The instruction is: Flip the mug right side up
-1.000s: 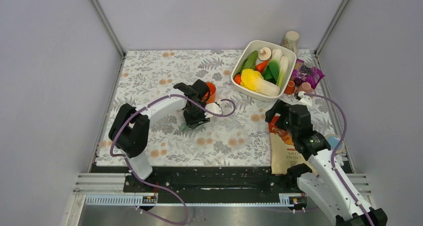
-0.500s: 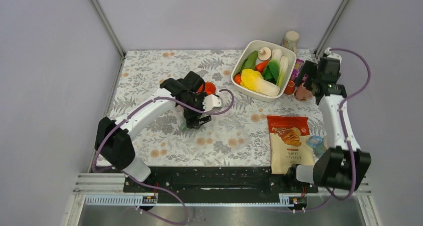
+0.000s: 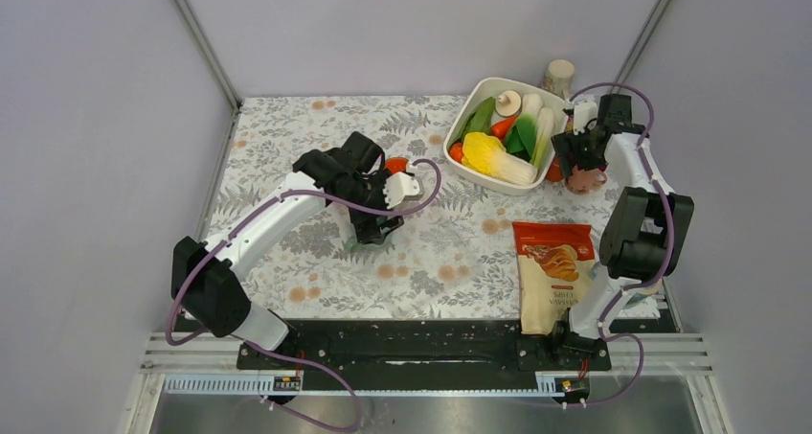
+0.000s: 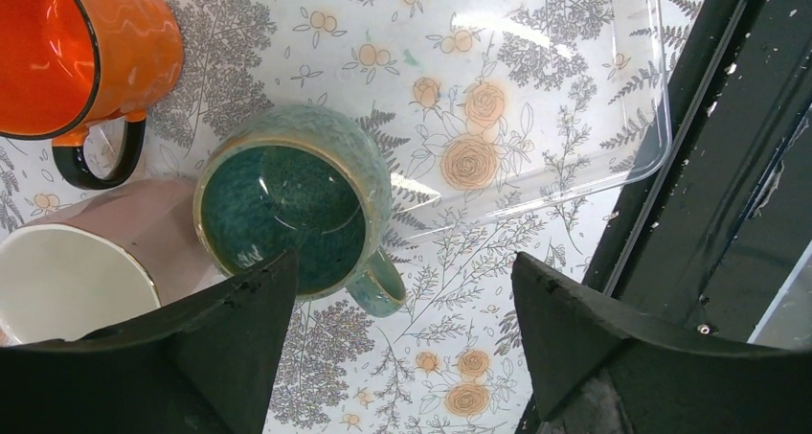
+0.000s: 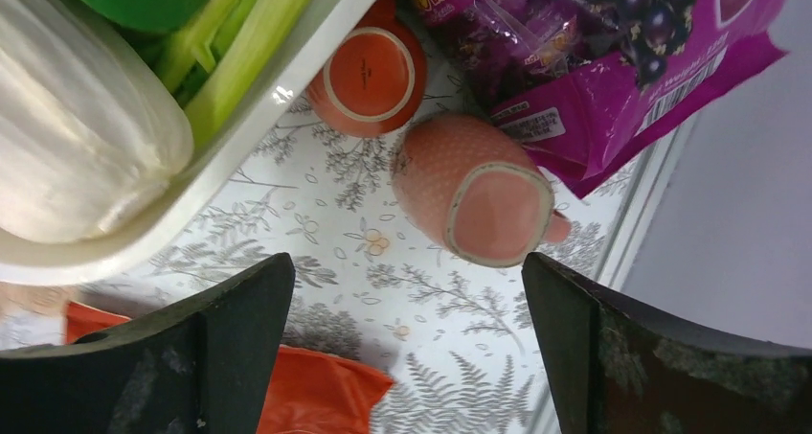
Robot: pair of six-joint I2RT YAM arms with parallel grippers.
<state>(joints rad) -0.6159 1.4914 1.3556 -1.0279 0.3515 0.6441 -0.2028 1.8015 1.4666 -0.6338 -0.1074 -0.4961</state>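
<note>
One hazard: my right gripper [image 5: 407, 266], spread wide and empty, hangs over the pink mug [image 5: 474, 190], base-up beside the grape bag [image 5: 613, 41]. An off-centre pinch may skid it; its handle seems tucked rightward, barely visible.

Plain grey walls [image 3: 96, 118], floral tablecloth [image 3: 287, 127], metal corner posts [image 3: 196, 36]

The teal mug [image 4: 287, 204] looks glossy glazed ceramic, the pink mug [image 5: 450, 175] dimpled and matt, the purple packet [image 5: 584, 32] shiny plastic.
</note>
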